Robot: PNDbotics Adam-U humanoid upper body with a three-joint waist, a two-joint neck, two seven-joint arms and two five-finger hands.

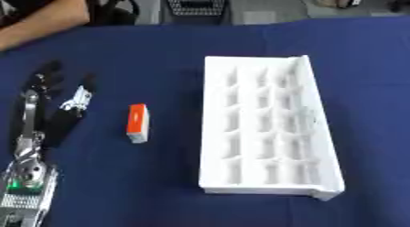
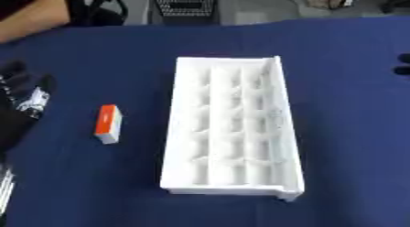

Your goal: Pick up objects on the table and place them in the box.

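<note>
In the left eye view, a table (image 1: 160,52) covered in dark blue cloth carries a white box (image 1: 268,125) divided into rows of small compartments, with a raised wall along its right side. The compartments look empty. To the left of the box, apart from it, a small orange and white block (image 1: 137,123) lies flat on the cloth, its long side running away from the robot. Further left, the left robot hand (image 1: 60,95) hovers above the table with its dark fingers stretched out wide, pointing away from the robot and holding nothing. It is near the block without touching it. The arm behind it runs down to the lower left corner, silver at the joints, with a small green light.

In the right eye view, the same block sits just left of the box, and only part of the left robot hand shows at the left edge. At the far right edge, two dark fingertips of the right robot hand (image 2: 403,65) reach in over the cloth, well apart from the box; whether that hand is wide or closed cannot be told.
</note>
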